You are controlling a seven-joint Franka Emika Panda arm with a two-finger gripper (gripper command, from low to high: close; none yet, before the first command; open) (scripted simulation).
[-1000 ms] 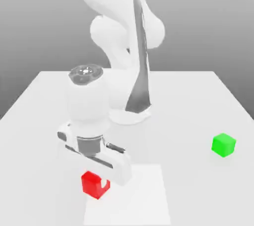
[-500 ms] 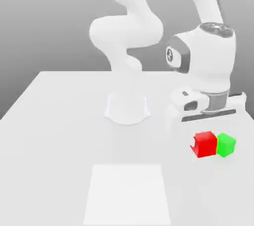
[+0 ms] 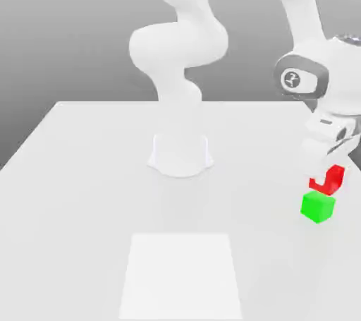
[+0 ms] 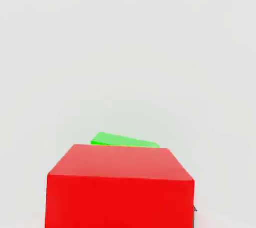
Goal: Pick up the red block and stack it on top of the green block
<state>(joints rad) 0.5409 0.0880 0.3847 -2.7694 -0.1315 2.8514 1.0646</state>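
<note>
Red block (image 3: 330, 179) held in the air above the green block (image 3: 317, 207).

At the exterior view's right, the gripper (image 3: 330, 171) pinches the red cube between its pressed-in fingers, just over the green cube on the white table (image 3: 84, 192) with a small gap between them. From the hand view, the red block (image 4: 120, 187) hides most of the green block (image 4: 122, 141).

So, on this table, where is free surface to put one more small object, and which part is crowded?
The table is bare across the exterior view's left half, from the arm's base out to the left edge. The pale square patch near the front edge is free too. It is crowded at the right edge: the gripper holds the red block just above the green block.
</note>
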